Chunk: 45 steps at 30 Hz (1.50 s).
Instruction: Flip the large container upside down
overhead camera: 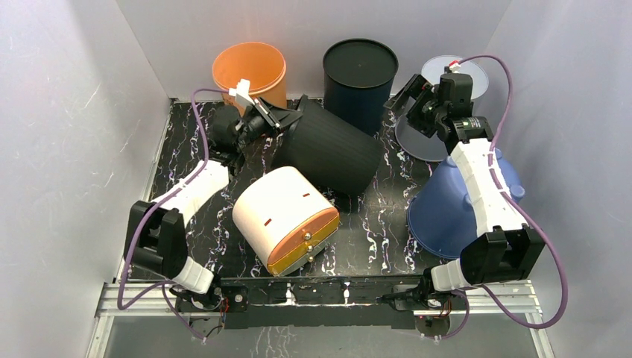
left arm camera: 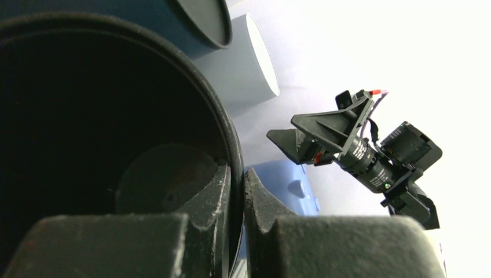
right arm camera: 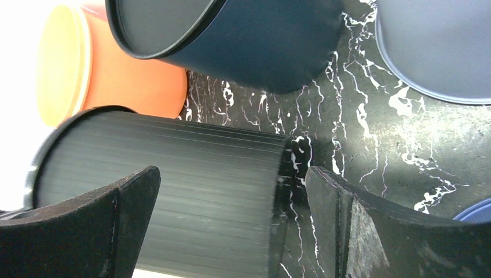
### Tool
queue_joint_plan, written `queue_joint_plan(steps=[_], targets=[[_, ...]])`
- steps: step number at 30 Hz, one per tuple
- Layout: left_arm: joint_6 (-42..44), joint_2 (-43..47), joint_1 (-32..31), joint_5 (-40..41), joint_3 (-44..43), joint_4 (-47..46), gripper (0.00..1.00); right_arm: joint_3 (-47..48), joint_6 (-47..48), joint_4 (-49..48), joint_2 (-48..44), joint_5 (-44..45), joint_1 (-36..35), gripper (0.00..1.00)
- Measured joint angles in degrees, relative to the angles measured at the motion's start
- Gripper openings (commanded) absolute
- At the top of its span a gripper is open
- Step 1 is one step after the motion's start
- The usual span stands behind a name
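Our left gripper (left arm camera: 237, 174) is clenched on the rim of the large container (overhead camera: 332, 153), one finger inside the mouth and the other outside against the wall. The black ribbed container lies tipped far over toward its side at the middle of the desk (overhead camera: 387, 246), nearer the far edge, its mouth turned to the left and its base toward the right. Whether its lower end rests on the marbled top, we cannot tell.

Our right gripper (right arm camera: 231, 171) hangs released, jaws spread wide, above the far right part of the desk, apart from the ribbed wall below it.

Around them we see an orange bucket (overhead camera: 250, 71) at the far left corner, a dark navy tub (overhead camera: 360, 82) upright at the far edge just behind the tipped container, a grey bucket (overhead camera: 428, 142) upturned at the far right, a blue bucket (overhead camera: 447, 212) upturned along the right edge, and a white-and-orange bin (overhead camera: 283, 216) on its side near the near edge.
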<state>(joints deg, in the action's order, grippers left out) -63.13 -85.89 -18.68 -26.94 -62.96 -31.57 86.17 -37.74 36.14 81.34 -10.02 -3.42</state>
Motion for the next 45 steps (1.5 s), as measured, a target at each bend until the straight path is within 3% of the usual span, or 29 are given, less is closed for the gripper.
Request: queue_joint_plan(steps=[5,11,19,22,25,29,39,45], targets=[[-5.0,-3.5,0.1,-0.7,4.7,-8.9,0.0,-4.8,0.3,-2.8,0.0,-5.6,0.0,0.98],[-3.7,-3.9,0.2,-0.3,6.1,-9.9,0.0,-7.4,0.9,-4.0,0.0,-9.6,-0.9,0.98],[5.7,-1.5,1.0,2.6,6.1,-1.2,0.0,-12.1,0.1,-9.0,2.3,-8.9,-8.5,0.98],[15.1,0.2,1.4,3.8,4.7,6.7,0.0,-12.1,0.2,-8.9,2.3,-8.4,-8.6,0.98],[22.3,0.3,1.5,2.9,2.1,13.0,0.0,-12.0,2.4,-5.9,1.9,-2.2,-9.2,0.98],[25.2,0.3,1.5,3.0,2.1,15.8,0.0,-12.0,4.6,-3.7,1.4,1.5,-9.7,0.98],[28.0,-0.9,1.6,2.5,0.2,18.2,0.0,-20.5,3.0,-8.6,0.0,-9.0,-9.7,0.8],[28.3,-1.8,2.0,2.3,-0.5,18.0,0.0,-19.3,3.8,-7.6,-0.2,-10.5,-9.3,0.55]])
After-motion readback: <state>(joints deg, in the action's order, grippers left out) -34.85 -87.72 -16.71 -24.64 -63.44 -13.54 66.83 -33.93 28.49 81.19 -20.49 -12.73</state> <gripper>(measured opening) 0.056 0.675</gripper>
